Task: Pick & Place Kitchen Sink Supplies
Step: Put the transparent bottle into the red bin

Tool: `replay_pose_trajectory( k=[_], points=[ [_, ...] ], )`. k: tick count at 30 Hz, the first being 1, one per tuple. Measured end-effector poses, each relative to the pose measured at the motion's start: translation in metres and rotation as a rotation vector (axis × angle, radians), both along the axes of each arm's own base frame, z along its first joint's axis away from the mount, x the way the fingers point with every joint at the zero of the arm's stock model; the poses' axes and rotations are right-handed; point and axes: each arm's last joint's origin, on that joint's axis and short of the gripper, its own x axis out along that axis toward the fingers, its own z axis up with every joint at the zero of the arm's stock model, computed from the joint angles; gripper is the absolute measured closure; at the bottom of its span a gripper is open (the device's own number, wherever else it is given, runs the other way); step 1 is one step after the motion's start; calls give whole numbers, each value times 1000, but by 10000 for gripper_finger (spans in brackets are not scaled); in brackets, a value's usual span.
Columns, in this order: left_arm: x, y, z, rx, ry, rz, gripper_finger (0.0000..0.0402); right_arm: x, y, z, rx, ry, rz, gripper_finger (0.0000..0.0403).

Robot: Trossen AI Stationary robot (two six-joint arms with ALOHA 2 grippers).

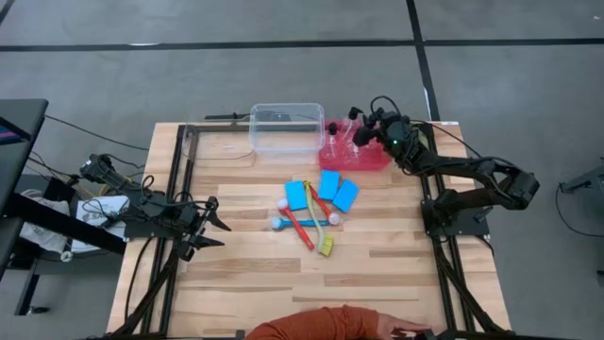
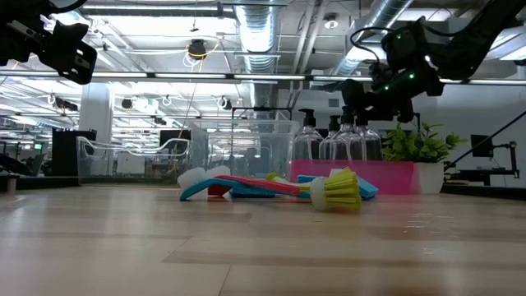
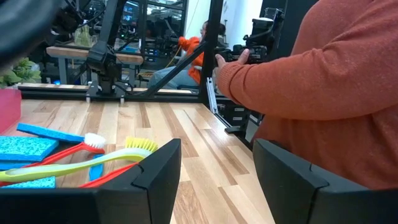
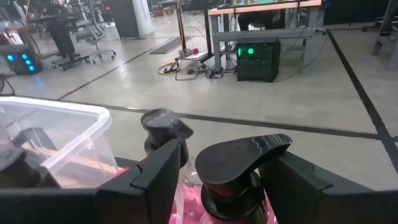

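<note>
Pump bottles point(image 1: 345, 138) stand in the red tray point(image 1: 373, 157) at the table's point(image 1: 396, 274) one o'clock; the right gripper point(image 1: 360, 122) hangs over them, fingers apart astride one pump top point(image 4: 244, 159); the clear tub point(image 1: 286, 127) sits at twelve; sponges point(image 1: 328, 184) and brushes point(image 1: 304, 223) lie mid-table; the left gripper point(image 1: 213, 227) waits open at nine.

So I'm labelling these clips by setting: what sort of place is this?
Probably a robotics lab or workshop, not a kitchen: a wooden table on bare concrete floor, exposed ceiling ducts, and other workbenches with equipment beyond.
</note>
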Motion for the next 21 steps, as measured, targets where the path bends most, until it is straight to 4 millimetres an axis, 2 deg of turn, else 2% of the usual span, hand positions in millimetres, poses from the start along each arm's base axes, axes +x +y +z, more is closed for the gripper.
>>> replay_pose_trajectory(
  k=[5, 21],
  points=[
    [0, 0, 0, 0, 0, 0, 199, 0, 0, -3, 19, 22, -1, 203],
    [0, 0, 0, 0, 0, 0, 199, -6, 5, 7, 10, -25, -4, 205]
  ],
)
